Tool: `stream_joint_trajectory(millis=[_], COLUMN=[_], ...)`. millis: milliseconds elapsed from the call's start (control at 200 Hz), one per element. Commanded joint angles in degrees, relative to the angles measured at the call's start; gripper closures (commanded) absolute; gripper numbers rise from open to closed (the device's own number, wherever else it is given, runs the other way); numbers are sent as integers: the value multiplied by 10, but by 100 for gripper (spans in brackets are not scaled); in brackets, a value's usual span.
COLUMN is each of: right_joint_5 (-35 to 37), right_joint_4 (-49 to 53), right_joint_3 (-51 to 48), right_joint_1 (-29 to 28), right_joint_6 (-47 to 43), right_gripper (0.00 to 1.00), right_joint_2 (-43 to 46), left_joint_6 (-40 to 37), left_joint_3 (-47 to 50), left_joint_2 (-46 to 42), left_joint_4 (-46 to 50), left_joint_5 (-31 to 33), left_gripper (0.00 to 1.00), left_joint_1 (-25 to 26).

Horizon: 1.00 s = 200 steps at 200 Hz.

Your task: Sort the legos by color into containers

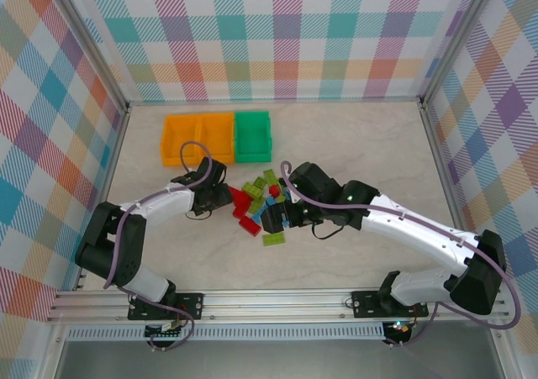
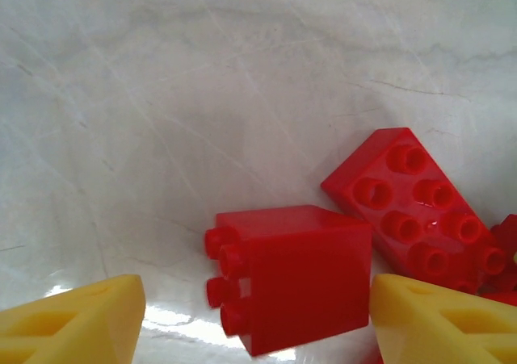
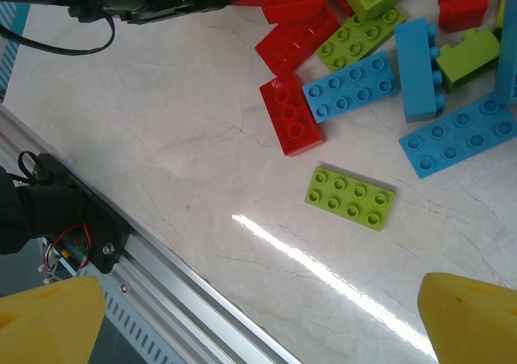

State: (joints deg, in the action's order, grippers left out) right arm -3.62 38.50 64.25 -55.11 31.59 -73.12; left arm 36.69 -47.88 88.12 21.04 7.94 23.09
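The left gripper (image 2: 257, 303) stands partly open around a small red studded plastic brick (image 2: 303, 279) lying on its side. One yellow finger is just beside it and the other is apart, so nothing is gripped. The right gripper (image 3: 260, 311) hangs wide open and empty, with a flat lime green eight-stud brick (image 3: 350, 198) just ahead of its fingers. Two orange plastic bins (image 1: 199, 138) and a green plastic bin (image 1: 252, 135) sit beyond both grippers.

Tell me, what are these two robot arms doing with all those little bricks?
They are sorting a pile of bricks by colour. The left gripper straddles a red brick lying on its side, jaws open either side of it. The right gripper hovers open above a lime brick. The orange bins and green bin at the back look empty.
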Motion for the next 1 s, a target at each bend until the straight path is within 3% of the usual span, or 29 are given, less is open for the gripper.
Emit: stream_joint_trajectory(millis=[0,340,505,670,890,995], right_joint_5=[1,-2,-6,-12,-3,-8], right_joint_4=[-12,-23,-38,-83,-107,-103], right_joint_3=[-8,-14,-18,-36,-55,-62], right_joint_1=[-3,-3,-4,-4,-4,-3], right_joint_6=[9,14,14,15,18,22], right_gripper=[0,0,0,0,0,0], right_joint_2=[2,5,10,27,54,66], left_joint_6=[-10,-11,-19,-42,-86,-85], left_joint_3=[-8,-6,-20,-65,-175,-227], left_joint_2=[24,-5,-74,-122,-24,58], left_joint_4=[-6,8,42,64,35,6], left_joint_5=[-11,-6,15,42,66,34], left_gripper=[33,63,70,70,70,70], left_joint_1=[-11,-13,-14,-33,-133,-178])
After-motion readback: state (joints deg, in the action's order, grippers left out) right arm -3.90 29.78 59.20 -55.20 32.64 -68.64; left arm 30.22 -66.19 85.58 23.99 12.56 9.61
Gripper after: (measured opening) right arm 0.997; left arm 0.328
